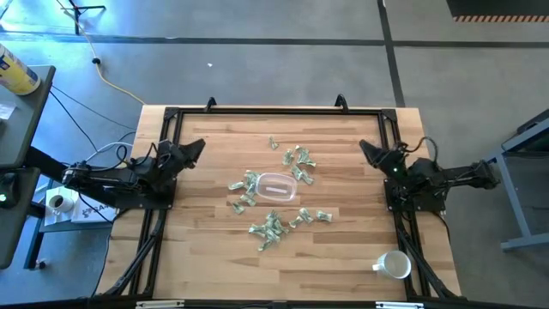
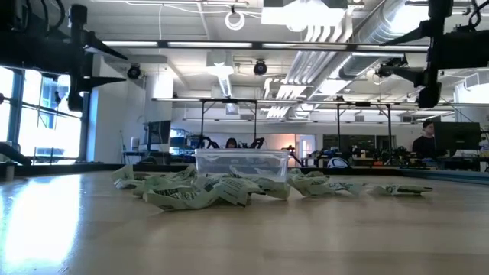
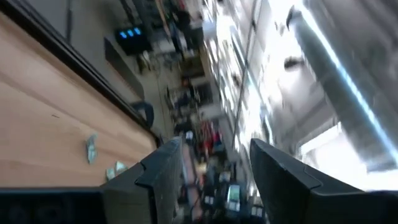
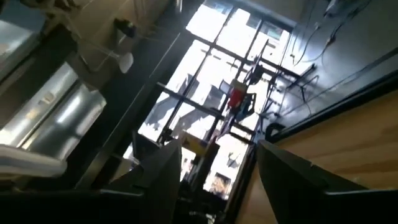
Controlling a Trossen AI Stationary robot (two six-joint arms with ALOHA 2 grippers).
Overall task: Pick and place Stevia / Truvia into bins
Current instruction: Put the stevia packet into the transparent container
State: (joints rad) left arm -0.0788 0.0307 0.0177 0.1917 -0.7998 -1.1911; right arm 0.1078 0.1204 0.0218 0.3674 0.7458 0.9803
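Note:
Many green-and-white Stevia packets (image 1: 273,226) lie flat and scattered on the wooden table around the clear plastic bin (image 1: 276,186), which stands on its base at the table's middle. The low view shows the bin (image 2: 241,163) behind a heap of packets (image 2: 200,189). My left gripper (image 1: 196,148) hovers open at the table's left side, well clear of the packets. My right gripper (image 1: 367,150) hovers open at the table's right side. Both wrist views look out past the open fingers into the room; two packets (image 3: 92,149) show in the left one.
A white mug (image 1: 394,264) lies near the table's near right corner. A black frame (image 1: 274,110) runs along the table's far edge and sides. Bare wood lies between each gripper and the packets. A side table (image 1: 21,129) with clutter stands left of the table.

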